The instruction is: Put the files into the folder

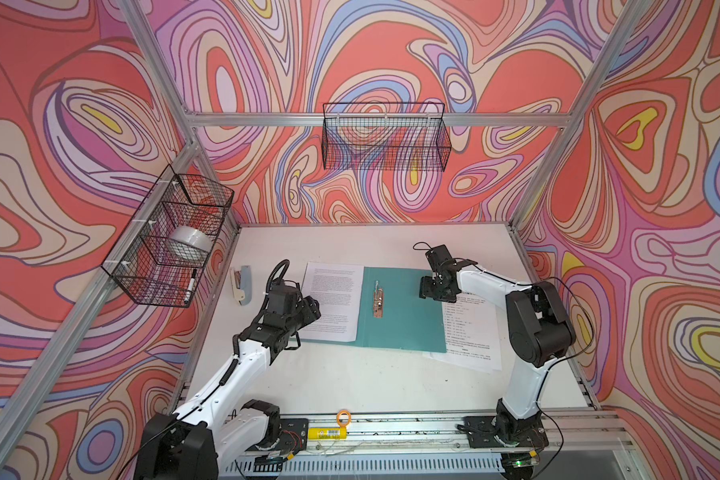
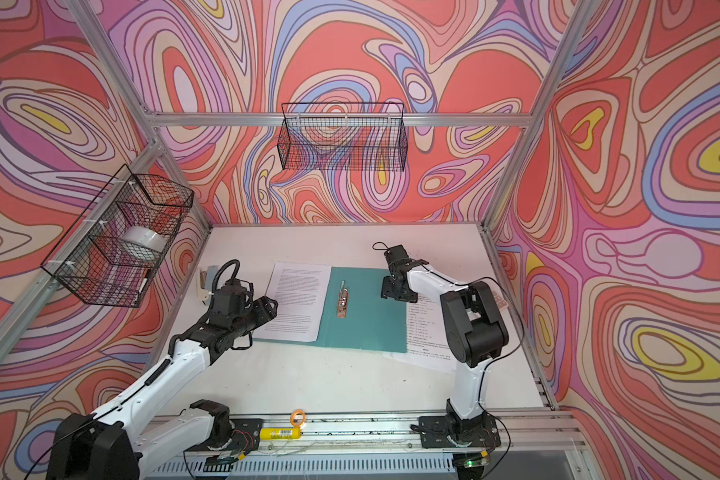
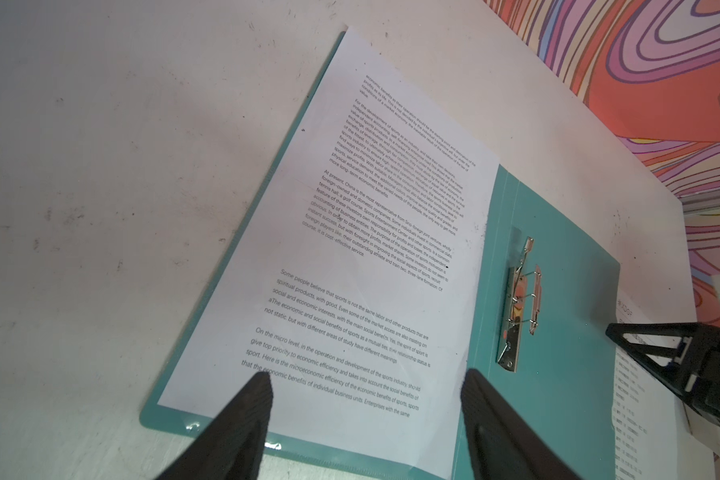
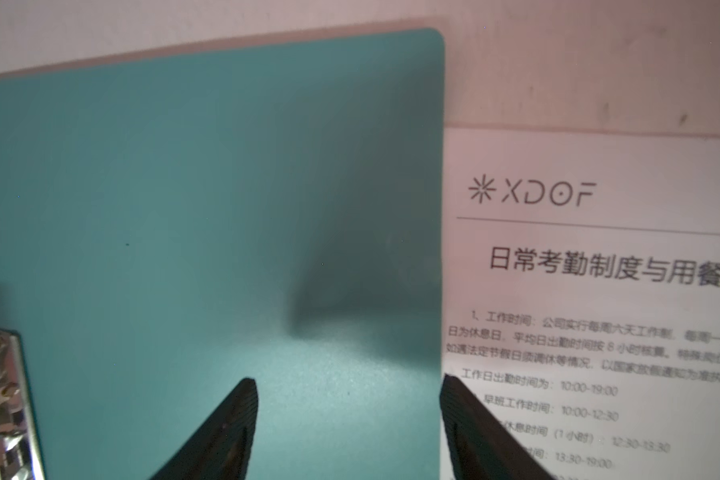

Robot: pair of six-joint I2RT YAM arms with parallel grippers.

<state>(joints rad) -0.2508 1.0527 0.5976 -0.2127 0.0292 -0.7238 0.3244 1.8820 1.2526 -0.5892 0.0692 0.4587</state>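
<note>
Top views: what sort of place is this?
Likely a staged robot test cell: aluminium frame hung with swirl-printed walls, left arm and right arm mounted on a front rail, office props like the folder and stapler.

Open teal folder (image 1: 408, 328) lies flat, one sheet (image 1: 333, 299) inside, other sheets (image 1: 470, 336) beside.

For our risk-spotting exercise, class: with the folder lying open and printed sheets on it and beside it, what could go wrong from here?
1. The right-hand sheets seem tucked under the folder; pulling them may drag it.
2. The sheet on the left flap overhangs the far edge, so closing may crease it.
3. A sliding sheet could snag the metal clip.
</note>
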